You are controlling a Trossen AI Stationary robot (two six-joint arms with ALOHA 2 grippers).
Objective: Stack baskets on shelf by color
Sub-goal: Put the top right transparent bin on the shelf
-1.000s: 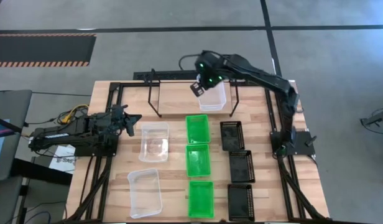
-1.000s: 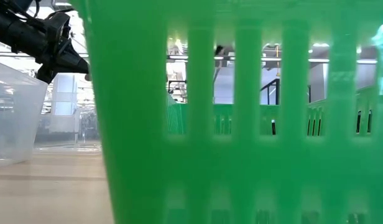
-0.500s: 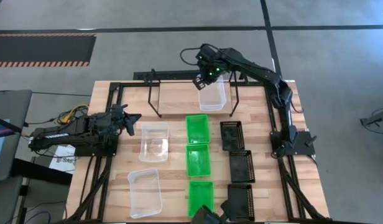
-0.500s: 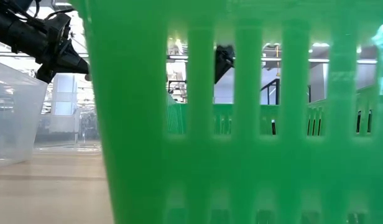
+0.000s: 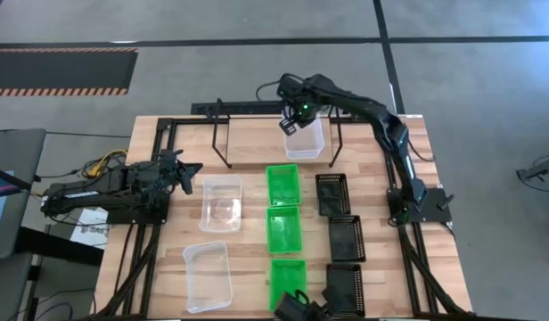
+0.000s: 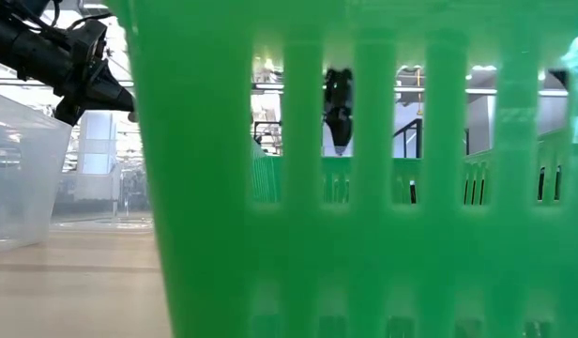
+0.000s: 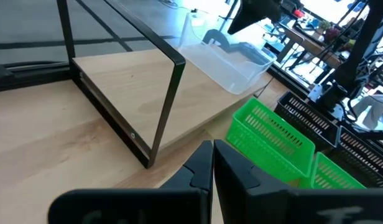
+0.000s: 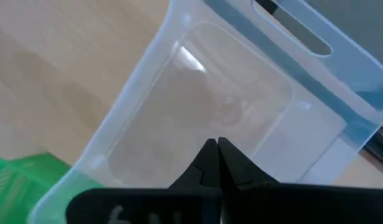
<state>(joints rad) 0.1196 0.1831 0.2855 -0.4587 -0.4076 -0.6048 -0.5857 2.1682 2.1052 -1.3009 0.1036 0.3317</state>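
At the far edge of the wooden table (image 5: 248,143), the right gripper (image 5: 290,126) hangs over the clear basket (image 5: 306,138) sitting on the shelf's (image 5: 223,134) right part; fingers pressed together, holding nothing. From the right wrist view the basket interior lies just below the fingertips (image 8: 217,155).

Left gripper (image 5: 189,169) waits at the table's left side, fingers together, empty, near a second clear basket (image 5: 221,201). A third clear basket (image 5: 208,275) lies nearer, left of centre.

Three green baskets (image 5: 284,227) run in a line down the table's middle, far to near. Three black baskets (image 5: 344,238) line up to their right.

Surface: light wood planks with a black tube frame (image 5: 154,143) along its edges. The shelf's thin wire legs stand on the far part of the table.

Room: grey floor (image 5: 212,22) with dark seam lines and a hazard-striped mat (image 5: 61,71) at far left. The low view is mostly blocked by a green basket wall (image 6: 364,188); benches and equipment show beyond in the left wrist view.
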